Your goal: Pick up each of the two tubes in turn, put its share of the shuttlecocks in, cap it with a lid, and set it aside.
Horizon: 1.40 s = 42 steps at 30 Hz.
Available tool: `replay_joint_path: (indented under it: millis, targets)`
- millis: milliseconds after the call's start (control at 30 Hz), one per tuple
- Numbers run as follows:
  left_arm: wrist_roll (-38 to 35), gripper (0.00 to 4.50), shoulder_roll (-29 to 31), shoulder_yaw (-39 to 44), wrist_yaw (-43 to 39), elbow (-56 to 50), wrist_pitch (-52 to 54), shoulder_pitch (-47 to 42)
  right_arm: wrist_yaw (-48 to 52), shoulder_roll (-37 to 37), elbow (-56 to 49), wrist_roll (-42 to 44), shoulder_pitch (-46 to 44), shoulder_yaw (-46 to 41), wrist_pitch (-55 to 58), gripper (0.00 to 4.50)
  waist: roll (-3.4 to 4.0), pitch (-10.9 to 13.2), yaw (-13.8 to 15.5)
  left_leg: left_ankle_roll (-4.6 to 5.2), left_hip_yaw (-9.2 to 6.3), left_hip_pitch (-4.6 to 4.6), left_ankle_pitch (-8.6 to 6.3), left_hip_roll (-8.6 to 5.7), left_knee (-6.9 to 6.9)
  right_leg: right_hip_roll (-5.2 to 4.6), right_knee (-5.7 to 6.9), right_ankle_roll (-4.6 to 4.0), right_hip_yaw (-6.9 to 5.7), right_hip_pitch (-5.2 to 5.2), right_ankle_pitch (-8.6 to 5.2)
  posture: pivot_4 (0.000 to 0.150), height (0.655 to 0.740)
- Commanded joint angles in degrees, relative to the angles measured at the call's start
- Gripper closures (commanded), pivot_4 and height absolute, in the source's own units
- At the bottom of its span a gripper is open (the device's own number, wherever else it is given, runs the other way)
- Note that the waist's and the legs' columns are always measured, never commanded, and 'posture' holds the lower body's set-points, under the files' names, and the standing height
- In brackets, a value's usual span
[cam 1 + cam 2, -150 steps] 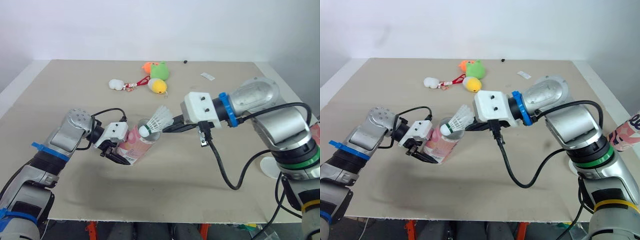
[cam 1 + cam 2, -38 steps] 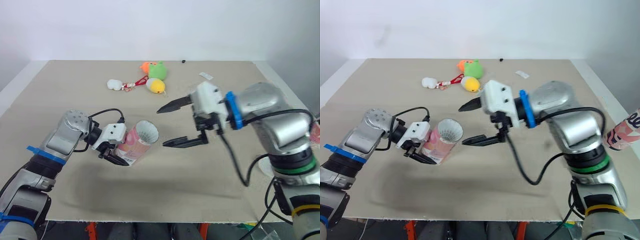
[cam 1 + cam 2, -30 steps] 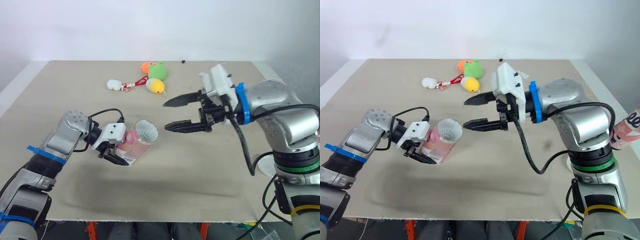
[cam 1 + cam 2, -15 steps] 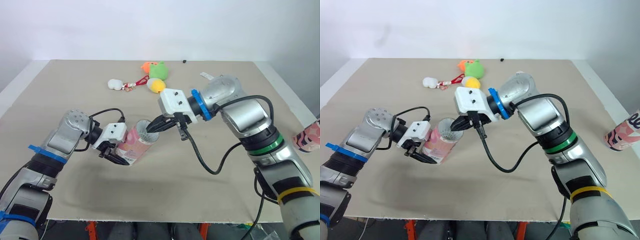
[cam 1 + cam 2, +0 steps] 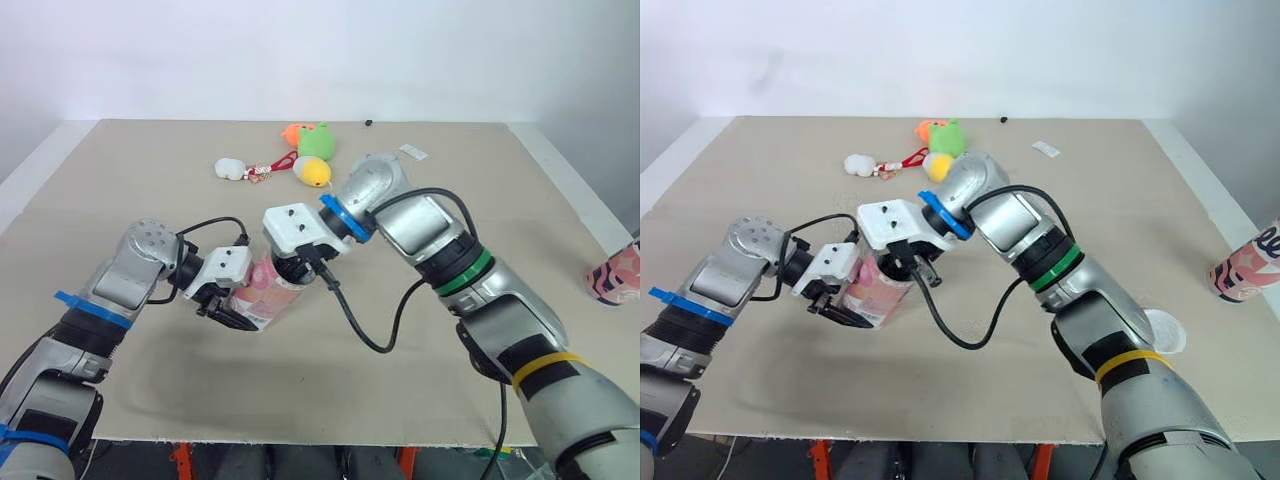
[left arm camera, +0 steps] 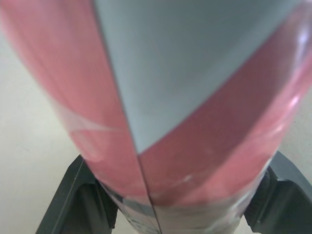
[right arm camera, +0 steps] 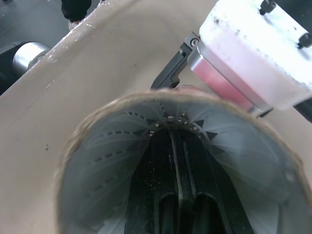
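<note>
The right end effector (image 7: 176,141) is pushed into the open mouth of the pink-patterned cardboard tube (image 5: 262,288). Its two black fingers lie pressed together side by side. They sit inside the skirt of a white feathered shuttlecock (image 7: 111,152), whose feathers ring the fingers and line the tube's inner wall.

The left end effector (image 5: 232,308) is clamped on the lower part of the same tube, with one black finger (image 6: 80,197) on each side of the pink and grey wrapper. The tube is tilted, its mouth raised toward the right arm and its base low near the beige surface (image 5: 120,190). Whether the base touches the surface cannot be told.

A second pink-patterned tube (image 5: 612,276) stands well apart at the right edge of the surface. A white round lid (image 5: 1164,331) lies on the surface between it and the right arm.

At the far side of the surface, a green and orange plush toy (image 5: 316,140) sits just beside a yellow plush toy (image 5: 316,174). A red cord (image 5: 280,164) links these to a small white plush toy (image 5: 231,168). A small white tag (image 5: 414,152) lies near the far right.
</note>
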Motion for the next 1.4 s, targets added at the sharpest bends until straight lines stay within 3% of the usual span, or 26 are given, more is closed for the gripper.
replay_joint_path:
  millis: [33, 267, 500, 867, 1100, 1400]
  targets:
    - [0.27, 1.82, -0.13, -0.14, 1.67, -1.39, 0.94, 0.52, 1.06, 2.02, -2.11, 1.67, -0.50, -1.76, 1.21, 4.39, 0.00, 0.00, 0.00, 0.00, -0.02, 0.00, 0.00, 0.00, 0.00, 0.00, 0.01, -0.02, -0.01, 0.00, -0.01, 0.150, 0.7323]
    - [-1.17, 1.82, -1.88, 0.57, 2.32, -0.89, 0.45, 0.43, 3.58, -4.48, -3.22, 11.48, -4.67, -13.44, 11.02, 4.39, 0.01, 0.04, 0.15, -0.01, -0.26, -0.08, 0.01, -0.05, 0.01, -0.06, 0.04, -0.05, -0.18, 0.04, -0.04, 0.150, 0.7323]
    - [-3.09, 1.82, -4.98, 1.27, 2.83, 0.40, -1.68, -0.03, 3.91, -18.31, -8.24, 18.85, -2.98, -15.46, 13.74, 4.39, 0.00, 0.05, 0.12, -0.06, -0.34, -0.28, -0.03, -0.09, 0.00, -0.12, -0.10, -0.01, -0.25, -0.08, -0.06, 0.150, 0.7323]
    - [-2.54, 1.82, -7.07, 0.24, 1.84, 3.76, -3.83, -1.84, 2.23, -22.68, -16.36, 18.11, 1.56, -16.14, 16.56, 4.39, 0.02, 0.06, 0.07, -0.06, -0.33, -0.80, -0.03, -0.06, 0.05, -0.04, 0.01, -0.08, -0.24, -0.60, -0.02, 0.150, 0.7323]
    - [-1.31, 1.82, -5.97, -1.35, 0.11, 4.13, -2.11, -2.45, 0.36, -17.71, -18.18, 11.78, 4.11, -7.79, 14.56, 4.39, 0.02, 0.06, -0.06, -0.06, -0.32, -0.80, -0.03, -0.06, 0.07, 0.04, 0.02, -0.11, -0.24, -0.62, 0.00, 0.150, 0.7323]
    - [-1.56, 1.82, -5.07, -1.33, 0.18, 2.94, -0.63, -2.21, 1.49, -7.55, -9.26, 0.30, 0.88, 3.07, 4.57, 4.39, 0.02, 0.05, -0.07, -0.09, -0.38, -0.79, 0.00, -0.03, 0.08, 0.12, 0.09, -0.18, -0.28, -0.63, 0.03, 0.150, 0.7323]
